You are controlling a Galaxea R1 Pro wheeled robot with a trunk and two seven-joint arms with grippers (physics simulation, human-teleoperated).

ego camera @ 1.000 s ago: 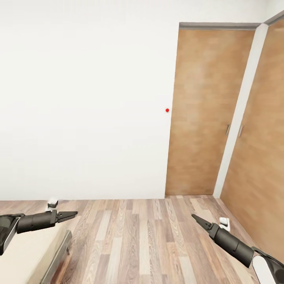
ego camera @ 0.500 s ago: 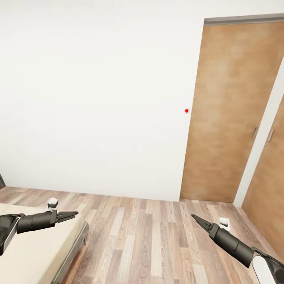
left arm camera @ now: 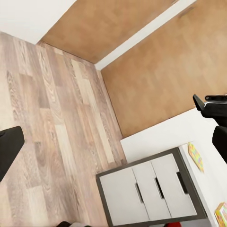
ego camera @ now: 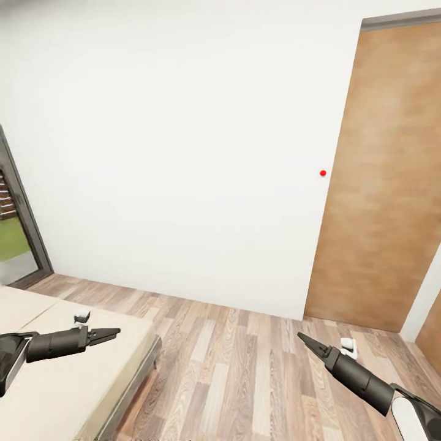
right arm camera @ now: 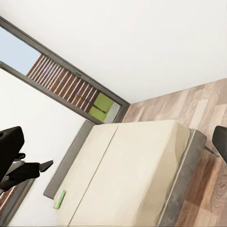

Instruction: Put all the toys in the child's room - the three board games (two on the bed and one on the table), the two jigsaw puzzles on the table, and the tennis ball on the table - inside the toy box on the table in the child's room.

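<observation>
The bed with its cream mattress fills the lower left of the head view. In the right wrist view, a thin board game with a green edge lies near the far side of the bed. The left wrist view catches the table with white drawers and a multicoloured jigsaw puzzle on its pale top. Another colourful flat piece is cut off by the frame edge. My left gripper hovers open over the bed corner. My right gripper is open above the floor, holding nothing.
A white wall stands ahead, with a brown wooden door at the right. A dark-framed window reaches the floor at the left. Wood-plank floor runs between the bed and the door.
The whole view has swung left: the door has slid to the right edge, and more of the bed and the window have come into view. Both arms keep the same pose.
</observation>
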